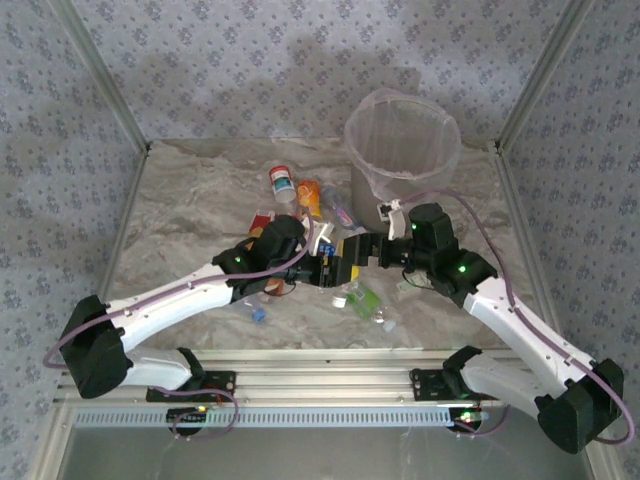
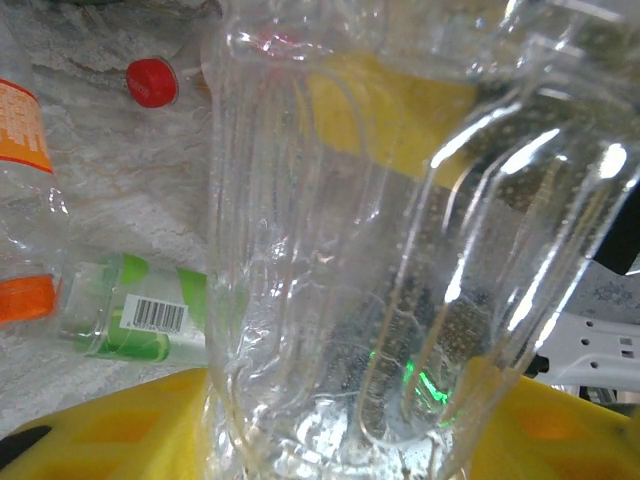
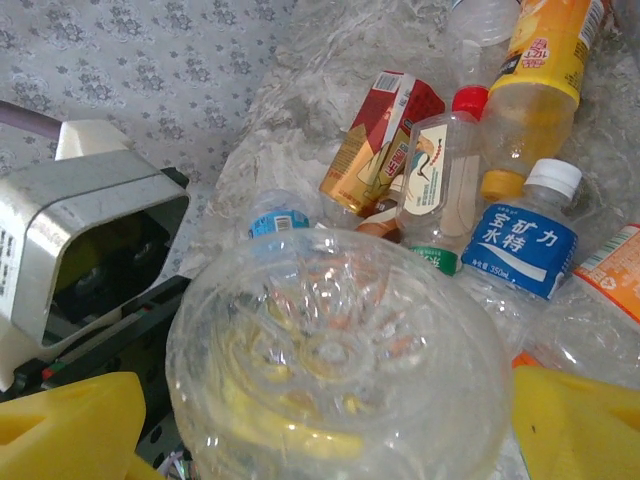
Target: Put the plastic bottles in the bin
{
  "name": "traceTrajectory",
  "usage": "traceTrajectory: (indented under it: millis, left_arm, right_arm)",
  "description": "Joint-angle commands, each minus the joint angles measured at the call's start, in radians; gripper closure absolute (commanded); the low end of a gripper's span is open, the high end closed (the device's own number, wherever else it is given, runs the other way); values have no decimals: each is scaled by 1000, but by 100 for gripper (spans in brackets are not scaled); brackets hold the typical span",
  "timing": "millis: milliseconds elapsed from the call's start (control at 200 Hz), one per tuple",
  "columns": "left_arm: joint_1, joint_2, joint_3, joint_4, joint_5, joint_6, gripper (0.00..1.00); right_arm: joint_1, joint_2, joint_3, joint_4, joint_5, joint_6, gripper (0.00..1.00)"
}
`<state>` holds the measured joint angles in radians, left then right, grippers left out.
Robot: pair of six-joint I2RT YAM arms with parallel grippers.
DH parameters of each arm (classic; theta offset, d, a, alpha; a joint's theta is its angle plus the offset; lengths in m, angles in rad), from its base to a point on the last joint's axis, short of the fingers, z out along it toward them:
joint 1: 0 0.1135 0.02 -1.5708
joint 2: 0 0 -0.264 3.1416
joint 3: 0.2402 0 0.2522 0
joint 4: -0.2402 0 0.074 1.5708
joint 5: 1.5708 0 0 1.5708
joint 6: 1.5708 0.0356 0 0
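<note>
At the middle of the table (image 1: 180,200), above a loose heap of plastic bottles, a clear ribbed bottle (image 2: 380,250) hangs between the two grippers. The left gripper (image 2: 340,440) is clamped tight on its body, yellow fingers pressing the thin wall from both sides. The right gripper (image 3: 340,430) faces the bottle's dimpled base, jaws spread wide to either side; whether its pads touch the plastic cannot be told.

Below lie a green-labelled bottle (image 2: 140,310), an orange-labelled bottle (image 2: 20,140), a blue-labelled water bottle (image 3: 520,240) and an orange juice bottle (image 3: 540,70), all on the table. The bin (image 1: 370,185), grey with a clear bag over its rim, stands at the back, just right of centre, just behind the right arm.

Risks, as a judgement: the bottle is smooth, empty and soft, so a one-sided pinch may let it buckle, twist or slip back into the heap. The arms are nearly nose to nose, so a careless pull could knock them together. The left arm's path to the bin also crosses the right arm.
</note>
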<state>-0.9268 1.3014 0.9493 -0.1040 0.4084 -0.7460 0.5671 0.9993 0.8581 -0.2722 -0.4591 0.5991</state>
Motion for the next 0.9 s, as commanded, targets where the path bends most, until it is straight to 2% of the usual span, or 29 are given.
traceTrajectory:
  millis: [0, 120, 350, 520, 894]
  left_arm:
    - [-1, -2, 32, 55, 38, 4, 48]
    - [-5, -4, 29, 75, 44, 10, 48]
    - [-12, -1, 29, 92, 38, 30, 48]
    - [-14, -7, 20, 104, 4, 53, 46]
    - [-25, -44, 12, 119, -30, 127, 9]
  right_arm:
    - [12, 14, 15, 24, 30, 12, 8]
    - [12, 24, 14, 33, 28, 23, 11]
    - [14, 36, 28, 36, 22, 22, 27]
    - [12, 32, 44, 18, 26, 18, 33]
    - [-9, -25, 59, -67, 87, -22, 38]
